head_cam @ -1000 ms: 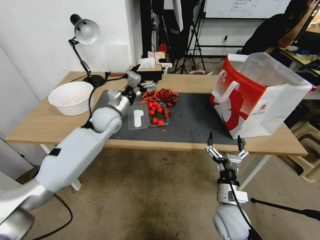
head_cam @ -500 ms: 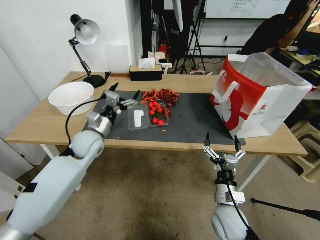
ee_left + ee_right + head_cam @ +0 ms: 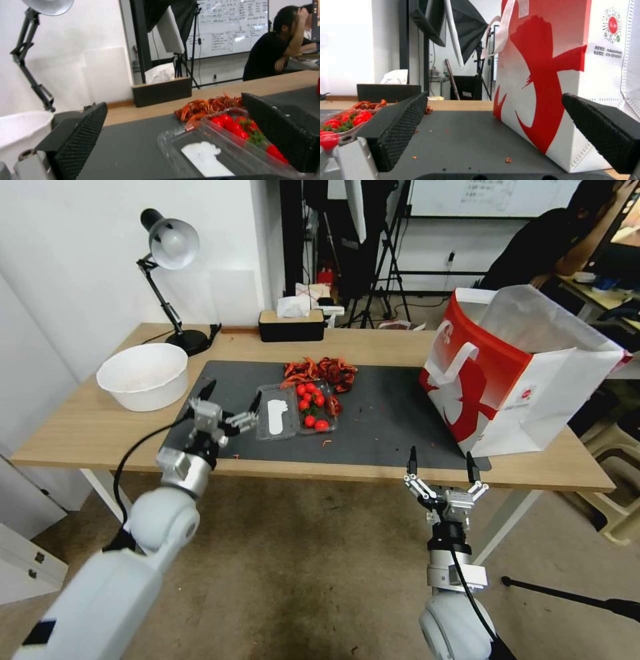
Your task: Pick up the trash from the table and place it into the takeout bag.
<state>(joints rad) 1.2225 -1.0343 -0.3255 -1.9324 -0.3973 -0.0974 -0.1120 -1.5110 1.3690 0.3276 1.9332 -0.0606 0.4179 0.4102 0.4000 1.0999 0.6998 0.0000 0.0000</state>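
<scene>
Head view: left gripper [image 3: 231, 403] has retreated, fingers spread, empty.

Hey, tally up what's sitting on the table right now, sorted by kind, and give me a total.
Takeout bag: 1
White bowl: 1
Desk lamp: 1
Tissue box: 1
Clear clamshell container of small red fruits: 1
Pile of red shell scraps: 1
Dark grey mat: 1
Total: 7

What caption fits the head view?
Both open tools hover, the left over the mat's left part, the right at the table's near edge.
</scene>
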